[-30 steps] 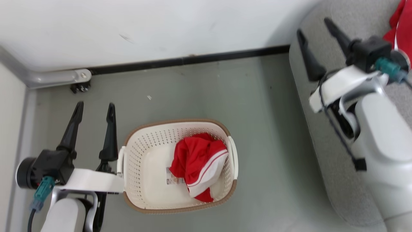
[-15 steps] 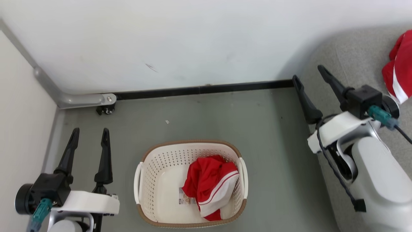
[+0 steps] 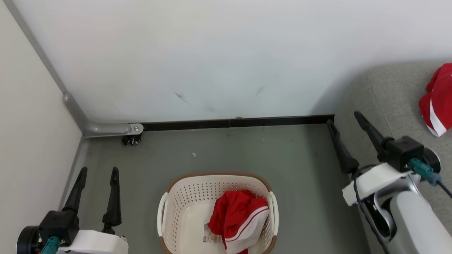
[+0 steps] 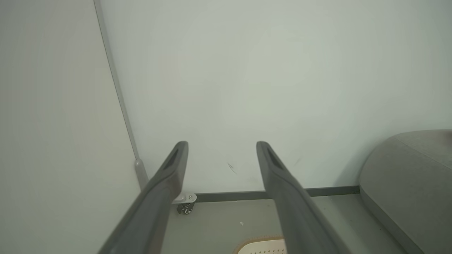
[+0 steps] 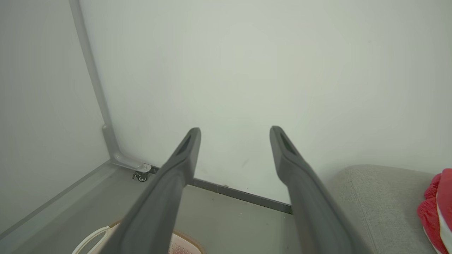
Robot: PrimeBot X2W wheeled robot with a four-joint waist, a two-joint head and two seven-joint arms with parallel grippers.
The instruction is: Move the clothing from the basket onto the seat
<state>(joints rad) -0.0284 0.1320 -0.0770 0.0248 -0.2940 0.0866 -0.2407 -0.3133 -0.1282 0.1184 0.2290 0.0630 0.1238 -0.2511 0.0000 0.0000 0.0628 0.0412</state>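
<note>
My left jaws are hanging wide apart and empty above the floor (image 3: 289,197), close to the side wall (image 3: 31,141), idling because nothing there needs them. Beyond them a small caster (image 3: 132,140) is sitting at the foot of the back wall. In the middle, the basket (image 3: 169,208) is standing on the floor with the clothing (image 3: 238,220) lying crumpled against its right side. The picture's edge is cutting the basket off, so I cannot say whether more is hiding underneath. Further right, my right jaws are hovering spread wide and empty over the seat (image 3: 385,95), where a second red garment (image 3: 438,102) is already lying. I am judging the basket's piece to be next. Its right handle (image 3: 273,211) is crowding the cloth, so reaching from above looks wisest.
</note>
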